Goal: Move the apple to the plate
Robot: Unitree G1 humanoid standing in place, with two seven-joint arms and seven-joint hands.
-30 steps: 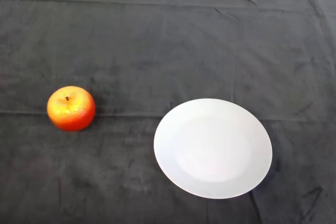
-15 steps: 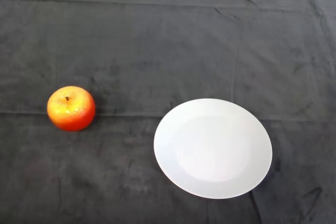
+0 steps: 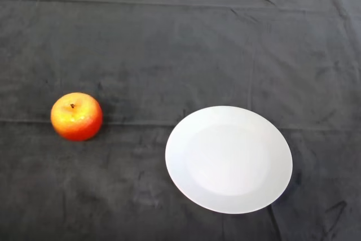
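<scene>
Still unchanged: apple [image 3: 76, 116] upright on cloth [image 3: 180, 43], apart from plate [image 3: 228, 159].

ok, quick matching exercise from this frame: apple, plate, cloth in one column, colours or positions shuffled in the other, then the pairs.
Things:
1. apple
2. plate
3. cloth

Descriptions:
A. dark grey, creased, covers the whole table
B. white, round, nothing on it, lower right of centre
C. red-orange, stem up, at the left, resting on the cloth apart from the other item

Pairs: 1-C, 2-B, 3-A
</scene>
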